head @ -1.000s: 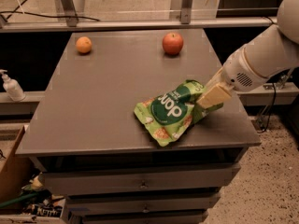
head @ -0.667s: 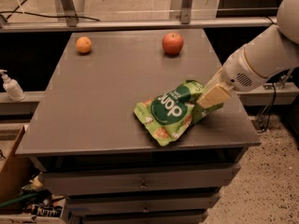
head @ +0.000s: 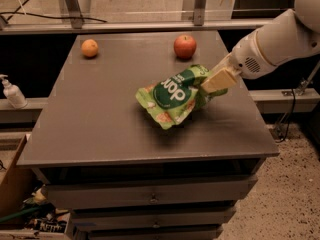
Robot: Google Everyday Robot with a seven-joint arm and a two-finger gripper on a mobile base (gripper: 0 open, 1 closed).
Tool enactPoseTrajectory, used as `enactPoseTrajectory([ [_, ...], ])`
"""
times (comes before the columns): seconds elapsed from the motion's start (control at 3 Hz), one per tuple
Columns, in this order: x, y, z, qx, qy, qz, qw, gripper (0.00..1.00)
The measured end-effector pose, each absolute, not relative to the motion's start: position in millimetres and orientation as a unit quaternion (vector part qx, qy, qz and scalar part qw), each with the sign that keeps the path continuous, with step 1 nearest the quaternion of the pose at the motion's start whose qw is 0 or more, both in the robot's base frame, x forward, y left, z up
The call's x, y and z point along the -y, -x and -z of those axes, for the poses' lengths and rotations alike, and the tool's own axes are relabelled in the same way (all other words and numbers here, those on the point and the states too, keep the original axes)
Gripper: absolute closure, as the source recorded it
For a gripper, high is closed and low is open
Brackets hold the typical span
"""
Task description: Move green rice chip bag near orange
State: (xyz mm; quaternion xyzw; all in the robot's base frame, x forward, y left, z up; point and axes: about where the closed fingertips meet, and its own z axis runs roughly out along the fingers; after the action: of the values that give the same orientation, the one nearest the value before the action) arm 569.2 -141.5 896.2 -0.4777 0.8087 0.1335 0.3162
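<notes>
Hand [head: 216,80] tight on right edge of green rice chip bag [head: 172,96]

— From where does the one camera look?
— From the front of the table [head: 100,129], higher than its top. It is tilted down and faces the far edge, where the orange [head: 90,48] and the apple [head: 185,46] lie.
— How near is it?
— Middle distance. The whole top fits in, also the drawers [head: 150,196] below and some floor [head: 285,204] at right.
— And the robot?
— Its arm [head: 272,44] enters from the upper right. The gripper [head: 212,84] is right of centre, closed on the green rice chip bag [head: 172,96].
</notes>
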Motion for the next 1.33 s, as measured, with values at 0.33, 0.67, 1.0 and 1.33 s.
enactPoseTrajectory([
  [0.33, 124.2, -593.1, -908.6, -0.805, 0.457, -0.144, 0.348, 1.0],
  [0.67, 103.5, -621.3, -912.8, -0.806, 0.433, -0.136, 0.379, 1.0],
  [1.0, 82.0, -648.5, -907.0, -0.807, 0.414, -0.125, 0.401, 1.0],
  [1.33, 70.2, -663.5, -903.4, -0.808, 0.404, -0.119, 0.412, 1.0],
])
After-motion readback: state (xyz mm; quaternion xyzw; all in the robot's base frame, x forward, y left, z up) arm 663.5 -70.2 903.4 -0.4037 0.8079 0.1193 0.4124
